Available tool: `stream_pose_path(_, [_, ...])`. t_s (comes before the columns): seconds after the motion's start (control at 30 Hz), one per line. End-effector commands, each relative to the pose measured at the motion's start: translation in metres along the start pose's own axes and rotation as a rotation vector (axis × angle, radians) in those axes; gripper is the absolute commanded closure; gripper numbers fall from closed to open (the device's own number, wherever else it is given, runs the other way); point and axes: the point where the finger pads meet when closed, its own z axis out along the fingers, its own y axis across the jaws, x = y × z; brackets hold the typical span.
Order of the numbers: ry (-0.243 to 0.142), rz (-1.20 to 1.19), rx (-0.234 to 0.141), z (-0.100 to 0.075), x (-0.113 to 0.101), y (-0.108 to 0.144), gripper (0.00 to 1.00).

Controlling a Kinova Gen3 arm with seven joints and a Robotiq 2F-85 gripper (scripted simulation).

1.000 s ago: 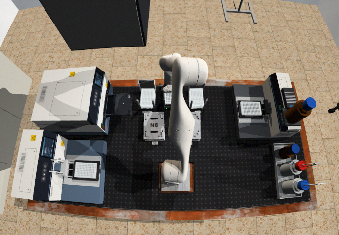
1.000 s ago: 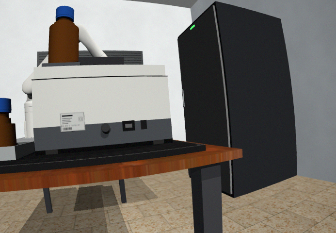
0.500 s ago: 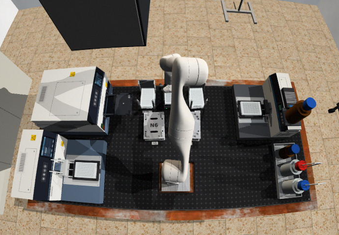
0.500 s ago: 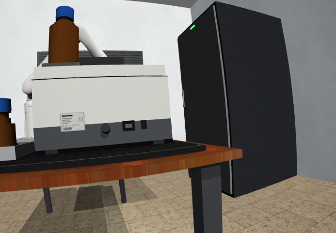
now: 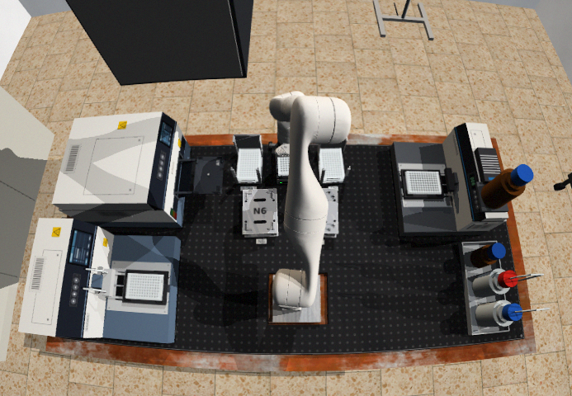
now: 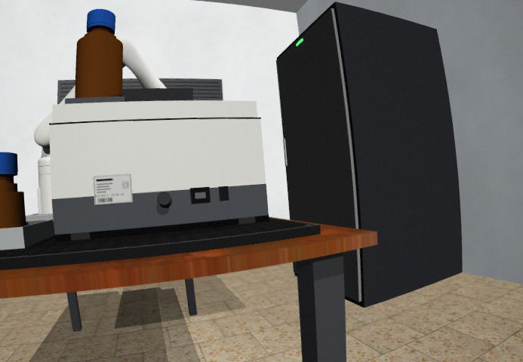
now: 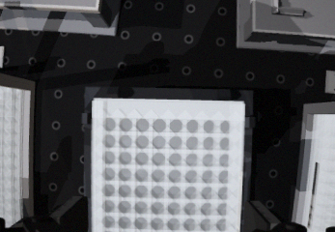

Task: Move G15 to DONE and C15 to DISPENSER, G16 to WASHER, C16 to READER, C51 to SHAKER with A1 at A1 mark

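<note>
In the wrist view a white well plate [image 7: 167, 166] sits on the middle station at the back of the deck, between the IN rack [image 7: 3, 155] and the DONE rack [image 7: 326, 169]. My gripper [image 7: 165, 217] is open and empty directly above this plate, with one dark fingertip showing on each side of it at the bottom edge. In the top view the arm [image 5: 304, 186] reaches back over that station [image 5: 282, 164] and hides the gripper. Other plates sit on the front-left instrument [image 5: 144, 285] and the right instrument [image 5: 423, 181]. The back-left instrument's tray [image 5: 205, 175] looks empty.
Nest N6 [image 5: 259, 210] stands in front of the DONE rack, and a second nest [image 5: 330, 209] stands in front of the IN rack. Brown bottles [image 5: 506, 184] and a tube holder [image 5: 489, 287] stand at the right. The exterior view shows an instrument's back [image 6: 155, 166].
</note>
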Motion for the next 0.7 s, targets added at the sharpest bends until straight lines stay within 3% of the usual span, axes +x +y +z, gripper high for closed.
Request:
stream_pose_path(0.0, [-0.002, 0.000, 0.000, 0.0002, -0.0006, 0.0000, 0.00])
stream_pose_path(0.67, [-0.002, 0.000, 0.000, 0.0049, -0.0006, 0.0000, 0.00])
